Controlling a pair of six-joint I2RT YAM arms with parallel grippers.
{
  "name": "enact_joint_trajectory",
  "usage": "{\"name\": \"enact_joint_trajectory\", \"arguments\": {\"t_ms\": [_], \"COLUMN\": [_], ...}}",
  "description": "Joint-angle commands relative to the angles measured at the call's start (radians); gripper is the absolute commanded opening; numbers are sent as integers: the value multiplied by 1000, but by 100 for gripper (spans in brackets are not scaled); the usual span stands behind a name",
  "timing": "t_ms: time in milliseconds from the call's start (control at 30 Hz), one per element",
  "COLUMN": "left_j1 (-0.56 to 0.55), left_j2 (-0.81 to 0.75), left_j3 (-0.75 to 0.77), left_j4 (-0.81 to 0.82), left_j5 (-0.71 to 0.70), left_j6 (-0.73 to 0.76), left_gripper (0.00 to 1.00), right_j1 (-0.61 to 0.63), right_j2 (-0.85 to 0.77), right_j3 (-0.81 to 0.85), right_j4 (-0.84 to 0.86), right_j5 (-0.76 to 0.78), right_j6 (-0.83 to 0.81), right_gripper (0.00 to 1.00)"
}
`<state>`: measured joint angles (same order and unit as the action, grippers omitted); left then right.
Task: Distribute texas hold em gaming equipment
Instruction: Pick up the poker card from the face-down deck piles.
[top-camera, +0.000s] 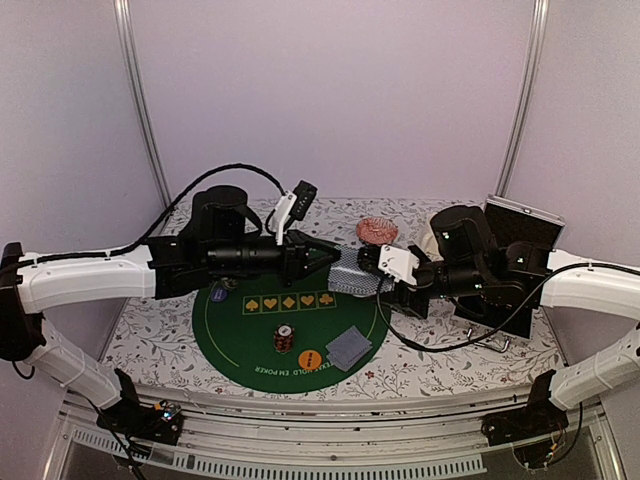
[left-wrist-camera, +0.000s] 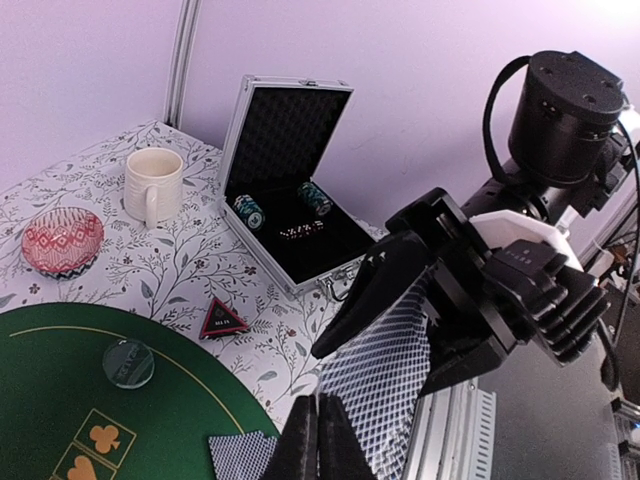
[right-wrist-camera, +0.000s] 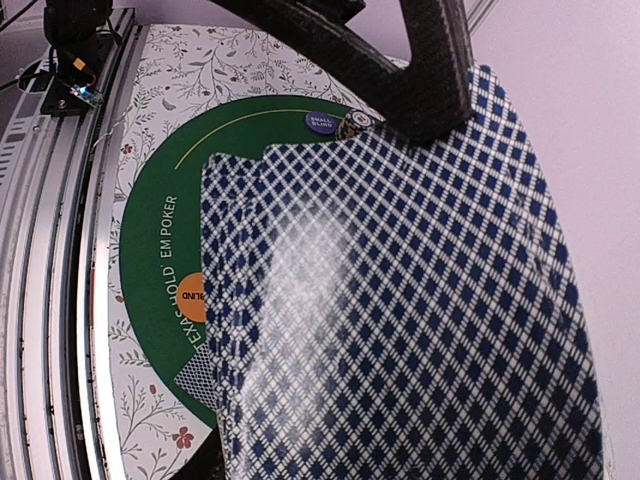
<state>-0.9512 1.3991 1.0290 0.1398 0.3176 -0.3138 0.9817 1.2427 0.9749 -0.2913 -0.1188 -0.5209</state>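
My right gripper (top-camera: 372, 262) is shut on a fanned deck of grey-blue-backed playing cards (top-camera: 352, 272) held in the air over the right rim of the green mat (top-camera: 240, 345). In the left wrist view its jaws clamp the deck (left-wrist-camera: 385, 365) from both sides. My left gripper (left-wrist-camera: 318, 420) is shut on the near edge of the top card; its fingers (right-wrist-camera: 432, 80) overlap the deck's top edge (right-wrist-camera: 400, 300). On the mat lie a chip stack (top-camera: 284, 338), an orange button (top-camera: 310, 357), a blue button (top-camera: 219, 294) and a few dealt cards (top-camera: 349, 347).
A black-and-red triangular marker (left-wrist-camera: 222, 320) lies on the floral cloth, and a pale-green button (left-wrist-camera: 129, 362) sits on the mat. The open metal case (left-wrist-camera: 290, 180) holds chip stacks (left-wrist-camera: 248, 210). The cream mug (left-wrist-camera: 153, 184) and pink-patterned bowl (left-wrist-camera: 62, 240) stand at the back.
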Motion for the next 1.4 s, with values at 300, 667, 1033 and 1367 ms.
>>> {"name": "enact_joint_trajectory", "arguments": {"t_ms": [300,667,1033,1367], "left_j1": [3,4,59,258], "left_j2": [-47,-64,-176,-296], "left_j3": [-7,-20,-82,-166], "left_j4": [1,-15,9,-86], "left_j5": [59,58,-2,-47], "left_j6": [4,10,-78,-262], "left_gripper": [0,0,0,0], "right_j1": [7,-4,-39,-64], "right_j2": [-19,-24,-36,-29], "right_j3": [-2,-9,-27,-29], "right_j4": [28,30,34,37], "right_j5": [7,2,-8,-16], "right_j6": [2,9,23,31], "right_gripper": [43,43,42,42]}}
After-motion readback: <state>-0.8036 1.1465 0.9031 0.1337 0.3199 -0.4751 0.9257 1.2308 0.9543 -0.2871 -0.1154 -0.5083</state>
